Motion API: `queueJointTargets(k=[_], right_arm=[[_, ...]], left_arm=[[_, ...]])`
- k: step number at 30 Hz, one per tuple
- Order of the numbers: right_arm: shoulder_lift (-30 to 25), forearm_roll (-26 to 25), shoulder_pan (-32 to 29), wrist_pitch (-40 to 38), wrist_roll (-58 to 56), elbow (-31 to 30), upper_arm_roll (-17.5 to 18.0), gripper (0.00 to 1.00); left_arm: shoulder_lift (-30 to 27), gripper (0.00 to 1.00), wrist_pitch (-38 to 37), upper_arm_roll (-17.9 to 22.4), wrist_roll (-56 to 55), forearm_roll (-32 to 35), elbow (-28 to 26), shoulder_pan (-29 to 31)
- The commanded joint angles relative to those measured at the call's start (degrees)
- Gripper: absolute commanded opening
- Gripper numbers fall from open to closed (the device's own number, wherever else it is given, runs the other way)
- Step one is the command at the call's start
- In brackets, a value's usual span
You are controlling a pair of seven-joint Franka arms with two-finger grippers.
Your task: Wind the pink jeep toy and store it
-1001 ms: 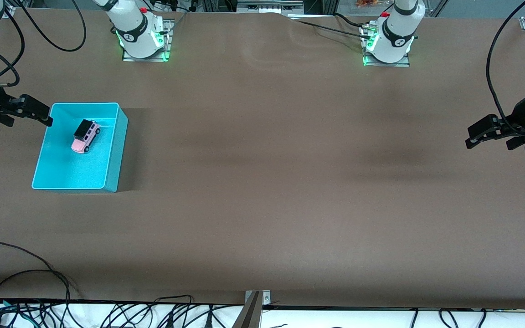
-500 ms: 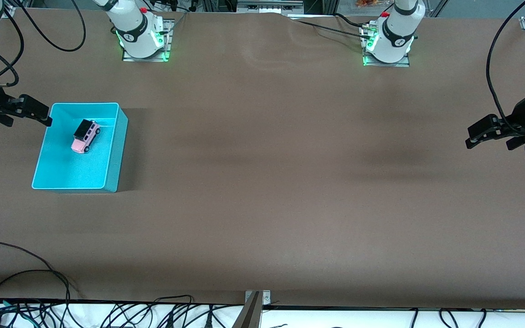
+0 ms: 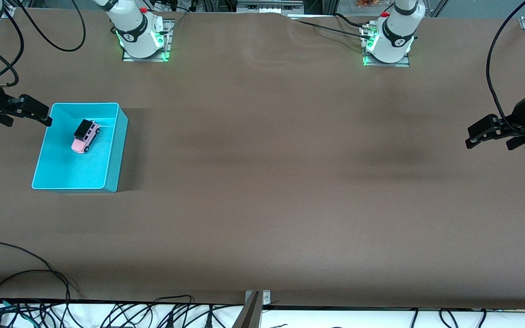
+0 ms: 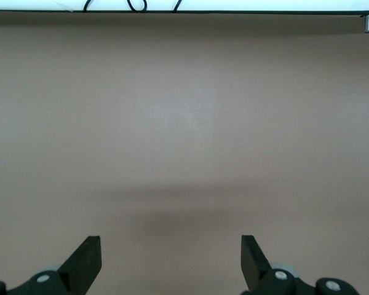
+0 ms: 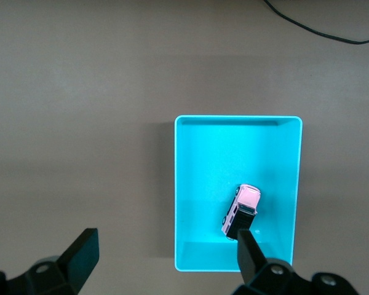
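Change since a second ago: none; right gripper (image 3: 39, 115), jeep, bin and left gripper unmoved.
Pink jeep toy (image 3: 85, 135): on its wheels on the floor of the turquoise bin (image 3: 121, 136), in the half of the bin farther from the front camera; set at an angle to the bin walls, black roof up, pink bonnet end pointing nearer the front camera; touching no wall, touched by no gripper.
Jeep from the right wrist view (image 5: 241, 211): lying askew inside the bin (image 5: 237, 121), close to one short wall, partly hidden by one black fingertip of the right gripper.
Turquoise bin: open-topped, rectangular, standing on the brown counter (image 3: 290, 182) at the right arm's end; only the jeep inside.
Right gripper, also (image 5: 163, 249): up in the air just beside the bin's corner at the counter's edge, jaws spread wide, nothing between them.
Left gripper (image 3: 490, 134): waiting over the bare counter at the left arm's end, well apart from bin and jeep; jaws wide and empty.
Left wrist view: both fingertips (image 4: 86, 261) parted over plain brown counter (image 4: 184, 123).
Cables (image 3: 25, 282): looped along the counter's edge nearest the front camera.
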Motion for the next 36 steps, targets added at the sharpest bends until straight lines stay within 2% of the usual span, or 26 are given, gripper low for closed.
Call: queueJointTargets(k=[1, 36], right_arm=[[0.1, -0.3, 0.0, -0.2, -0.7, 0.9, -0.1, 1.00], [0.2, -0.4, 0.3, 1.0, -0.7, 0.9, 0.0, 1.00]], left_arm=[[-0.4, 1.00, -0.4, -0.1, 0.8, 0.2, 0.0, 0.1], [-0.4, 1.00, -0.4, -0.1, 0.8, 0.2, -0.1, 0.0]])
